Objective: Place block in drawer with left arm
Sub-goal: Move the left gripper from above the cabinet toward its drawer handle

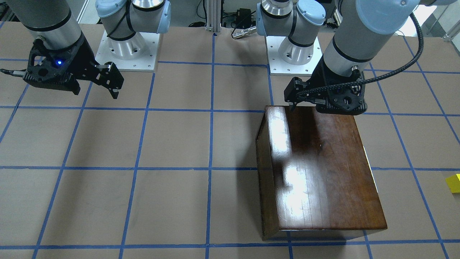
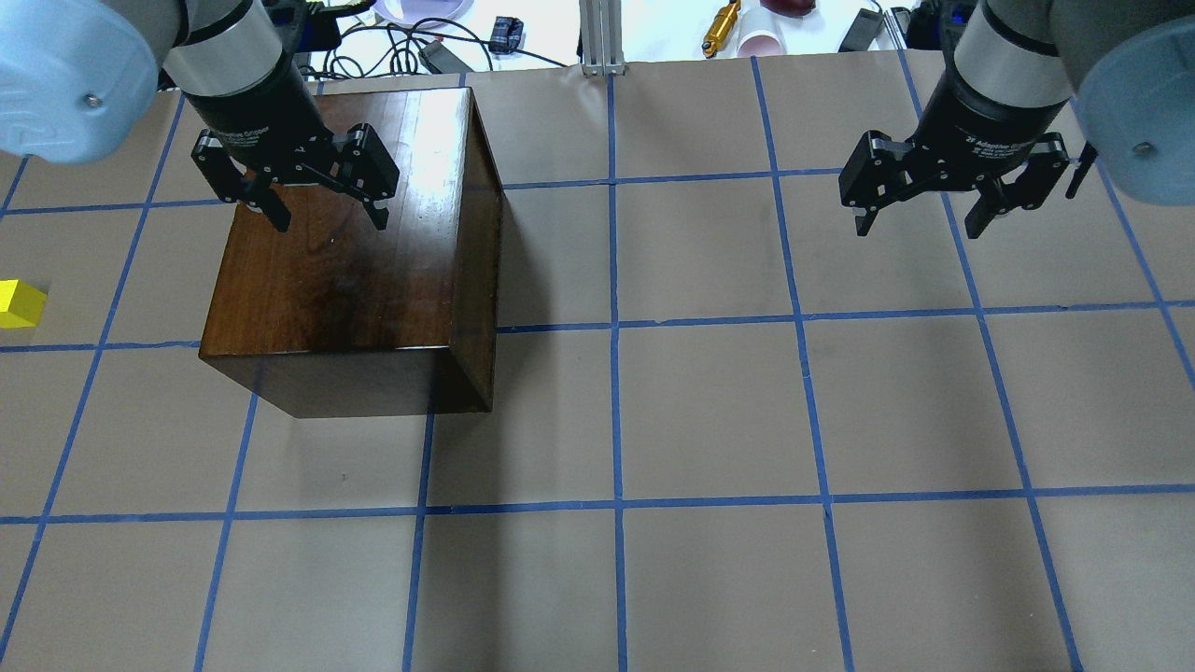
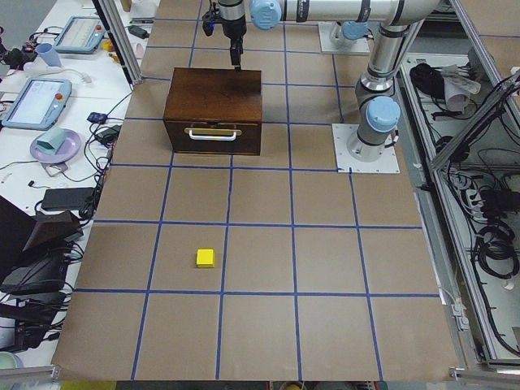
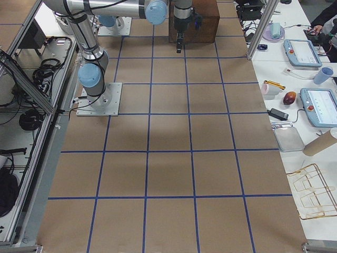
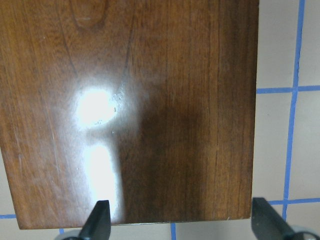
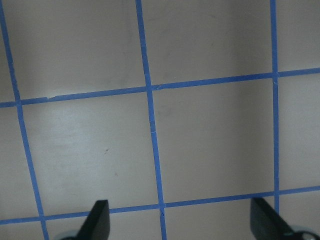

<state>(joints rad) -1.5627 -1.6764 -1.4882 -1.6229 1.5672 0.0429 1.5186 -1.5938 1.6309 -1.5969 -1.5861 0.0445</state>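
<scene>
The yellow block (image 2: pixel 19 303) lies on the table far to the robot's left of the dark-wood box (image 2: pixel 355 280); it also shows in the exterior left view (image 3: pixel 205 257) and at the front view's right edge (image 1: pixel 453 182). The drawer is shut; only its dark front with the metal pull (image 3: pixel 213 132) shows, facing the block's side. My left gripper (image 2: pixel 330 220) hovers open and empty over the box's top (image 5: pixel 150 100), near the edge closest to me. My right gripper (image 2: pixel 920 227) is open and empty above bare table.
The table is brown paper with a blue tape grid (image 2: pixel 616 327). The arm bases (image 1: pixel 125 50) stand at the robot's edge. Cables and small items (image 2: pixel 724 23) lie beyond the table's far edge. Tablets and dishes (image 3: pixel 53 146) sit on side benches.
</scene>
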